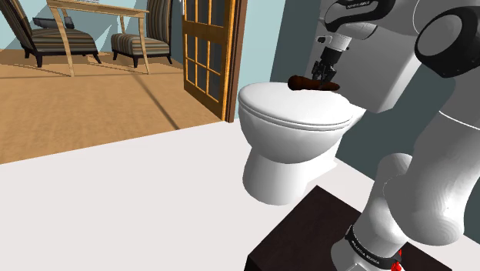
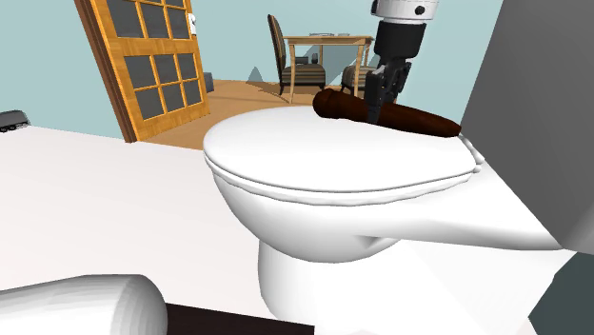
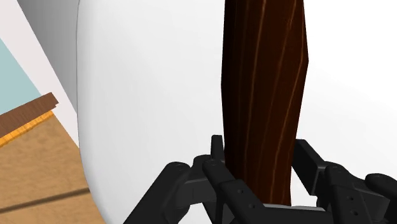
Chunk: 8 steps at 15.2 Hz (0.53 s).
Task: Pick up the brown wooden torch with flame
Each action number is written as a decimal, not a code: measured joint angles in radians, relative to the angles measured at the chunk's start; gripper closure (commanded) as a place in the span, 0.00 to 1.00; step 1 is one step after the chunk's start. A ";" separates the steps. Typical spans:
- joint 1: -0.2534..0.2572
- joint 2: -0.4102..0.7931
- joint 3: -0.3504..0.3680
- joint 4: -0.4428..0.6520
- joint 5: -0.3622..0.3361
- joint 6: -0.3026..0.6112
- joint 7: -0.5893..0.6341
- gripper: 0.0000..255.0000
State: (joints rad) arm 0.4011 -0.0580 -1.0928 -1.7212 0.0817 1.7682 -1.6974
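We are looking at a white toilet [image 1: 286, 165] with its lid [image 1: 296, 108] shut. The dark brown torch [image 1: 311, 82] is lying lengthwise across the back of that lid, close to where the lid meets the toilet's rear. In the wrist view we are seeing its wood grain [image 3: 264, 95] running in pale streaks along the shaft, with the white lid [image 3: 146, 95] spreading beneath it. The black gripper [image 1: 324, 75] is reaching down onto the torch from above the toilet's back. Its two fingers [image 3: 217, 153] are pressing against either side of the shaft, closed to the torch's width and clasping it. We are not able to tell whether the torch is touching the lid or hanging just above it. Beyond the toilet, a wooden door [image 1: 206, 50] with glass panes is standing open.
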 measured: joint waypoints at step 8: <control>-0.004 0.027 -0.011 0.081 0.024 -0.072 -0.011 1.00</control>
State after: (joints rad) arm 0.3971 -0.0310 -1.1041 -1.6397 0.1054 1.6958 -1.7085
